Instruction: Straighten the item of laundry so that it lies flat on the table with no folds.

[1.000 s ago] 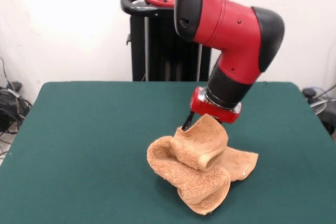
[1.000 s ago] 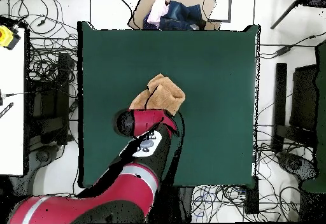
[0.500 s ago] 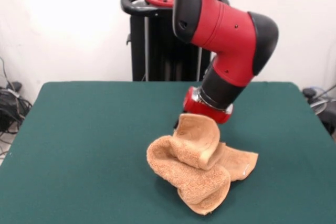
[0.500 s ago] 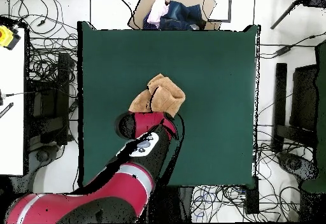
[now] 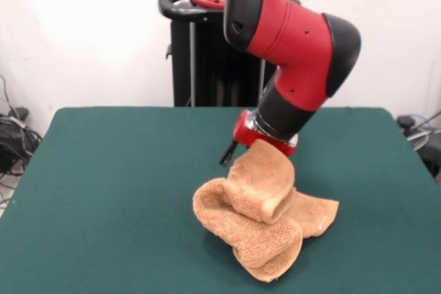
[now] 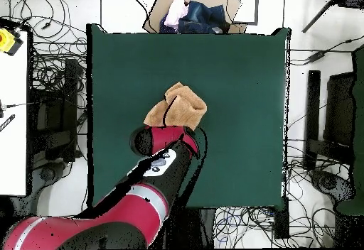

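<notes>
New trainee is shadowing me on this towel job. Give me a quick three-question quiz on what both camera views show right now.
1. True or false: the towel lies flat on the table.
2. In the front view, which part of the towel is raised highest: A) the fold under the gripper, B) the corner nearest the camera, C) the flat flap on the picture's right?
3. In the overhead view, what hides the gripper from the camera?

Key: 1. False, it is bunched in folds. 2. A. 3. The arm above it.

Bright, even light; overexposed wall
</notes>
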Controlling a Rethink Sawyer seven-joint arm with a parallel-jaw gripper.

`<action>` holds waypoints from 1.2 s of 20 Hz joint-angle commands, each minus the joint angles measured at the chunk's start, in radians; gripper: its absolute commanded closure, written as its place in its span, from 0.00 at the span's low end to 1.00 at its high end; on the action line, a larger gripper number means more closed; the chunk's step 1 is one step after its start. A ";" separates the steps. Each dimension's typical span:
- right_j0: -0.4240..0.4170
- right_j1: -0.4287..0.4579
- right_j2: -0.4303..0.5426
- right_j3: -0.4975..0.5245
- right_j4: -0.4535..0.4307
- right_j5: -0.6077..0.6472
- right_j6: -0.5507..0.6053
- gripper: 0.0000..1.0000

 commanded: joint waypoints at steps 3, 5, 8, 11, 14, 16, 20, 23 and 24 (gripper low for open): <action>0.030 0.030 0.009 -0.043 0.073 -0.008 0.266 0.00; 0.039 0.036 -0.001 -0.053 0.070 -0.001 0.262 1.00; 0.025 0.017 0.014 -0.038 0.073 -0.001 0.246 1.00; 0.026 0.010 0.012 -0.036 0.066 0.015 0.233 1.00; 0.028 0.007 0.009 -0.032 0.061 0.015 0.228 1.00; 0.031 0.010 0.005 -0.035 0.061 0.018 0.231 1.00; 0.043 0.016 -0.007 -0.042 0.059 0.027 0.236 1.00; 0.042 0.011 -0.006 -0.038 0.057 0.031 0.230 1.00; 0.041 0.009 -0.005 -0.036 0.056 0.032 0.227 1.00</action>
